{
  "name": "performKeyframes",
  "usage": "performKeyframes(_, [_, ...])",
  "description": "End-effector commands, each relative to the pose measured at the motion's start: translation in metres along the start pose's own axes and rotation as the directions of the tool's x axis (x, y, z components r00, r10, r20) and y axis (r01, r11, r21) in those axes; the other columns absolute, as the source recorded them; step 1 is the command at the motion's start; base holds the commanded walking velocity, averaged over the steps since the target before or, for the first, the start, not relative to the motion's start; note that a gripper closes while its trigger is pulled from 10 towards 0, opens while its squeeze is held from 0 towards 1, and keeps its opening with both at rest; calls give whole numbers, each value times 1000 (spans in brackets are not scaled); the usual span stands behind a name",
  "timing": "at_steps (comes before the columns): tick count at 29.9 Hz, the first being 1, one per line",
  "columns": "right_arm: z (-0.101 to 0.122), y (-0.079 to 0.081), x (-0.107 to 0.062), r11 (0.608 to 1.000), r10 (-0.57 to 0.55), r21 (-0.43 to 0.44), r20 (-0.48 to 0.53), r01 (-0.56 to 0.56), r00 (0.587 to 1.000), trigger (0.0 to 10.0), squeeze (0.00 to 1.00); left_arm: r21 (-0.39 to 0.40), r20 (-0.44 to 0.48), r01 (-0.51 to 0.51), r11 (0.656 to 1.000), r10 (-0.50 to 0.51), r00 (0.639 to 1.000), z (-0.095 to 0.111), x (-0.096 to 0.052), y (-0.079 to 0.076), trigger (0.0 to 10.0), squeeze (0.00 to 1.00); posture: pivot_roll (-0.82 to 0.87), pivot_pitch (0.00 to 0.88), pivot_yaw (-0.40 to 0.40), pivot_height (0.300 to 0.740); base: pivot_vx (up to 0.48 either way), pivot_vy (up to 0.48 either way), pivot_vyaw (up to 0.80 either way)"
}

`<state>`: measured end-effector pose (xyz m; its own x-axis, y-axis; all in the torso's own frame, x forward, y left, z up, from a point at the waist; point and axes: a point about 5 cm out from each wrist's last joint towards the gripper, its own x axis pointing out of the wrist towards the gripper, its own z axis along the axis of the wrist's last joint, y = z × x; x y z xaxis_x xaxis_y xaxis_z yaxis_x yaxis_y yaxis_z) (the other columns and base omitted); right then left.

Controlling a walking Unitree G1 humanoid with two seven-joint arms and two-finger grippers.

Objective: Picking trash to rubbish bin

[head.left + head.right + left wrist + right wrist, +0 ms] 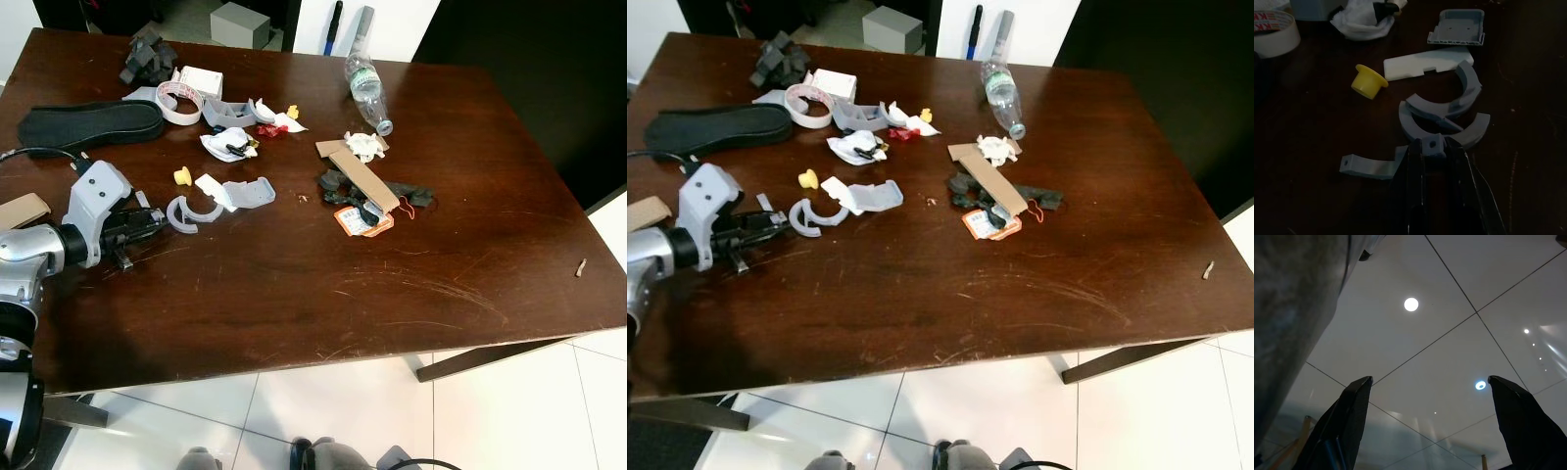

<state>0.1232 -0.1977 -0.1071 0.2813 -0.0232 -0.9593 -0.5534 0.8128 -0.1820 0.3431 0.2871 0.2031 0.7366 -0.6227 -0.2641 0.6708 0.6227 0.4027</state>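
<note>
Nearest us, the left gripper [1434,147] rests on the table [392,284], its fingers closed on a grey curved plastic piece [1442,128]. We see the right gripper [1430,421] spread apart above floor tiles [1449,333].

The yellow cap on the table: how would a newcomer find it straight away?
On the dark wooden table, look to the robot's left, just ahead of the left gripper. The yellow cap lies beside a white flat piece and grey curved pieces; its flared, bright yellow shape stands out.

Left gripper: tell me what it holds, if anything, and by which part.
The left gripper is shut on a grey plastic piece, pinching its small tab with the hole, at the end nearest the curved grey arcs. The right gripper holds nothing, fingers apart.
</note>
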Motion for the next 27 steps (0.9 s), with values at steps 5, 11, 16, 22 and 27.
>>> performKeyframes(5, [-24, 14, -1, 999, 37, 5, -84, -37, 996, 10000, 0, -107, -76, 74, 992, -82, 994, -30, 6, -23, 0, 0, 24, 254, -146, 740, 0, 0, 0])
performKeyframes(11, [-20, 15, 0, 999, 37, 11, -76, -36, 996, 10000, 0, -164, 84, 54, 985, -40, 996, -12, 9, -18, 0, 0, 40, 235, -136, 740, 0, 0, 0])
performKeyframes(16, [-14, 15, 0, 999, 40, 10, -64, -39, 997, 10000, 0, -202, 366, 56, 978, 22, 930, 33, 5, -10, 0, 0, 67, 216, -133, 740, 0, 0, 0])
performKeyframes(22, [-9, 15, 1, 999, 41, 4, -52, -41, 998, 10000, 0, -215, 572, 122, 969, 24, 820, 69, -7, -13, 0, 0, 87, 201, -134, 740, 0, 0, 0])
performKeyframes(27, [-4, 16, 1, 999, 39, 2, -41, -39, 998, 10000, 0, -221, 711, 192, 956, 24, 703, 92, -25, -23, 0, 0, 100, 185, -132, 740, 0, 0, 0])
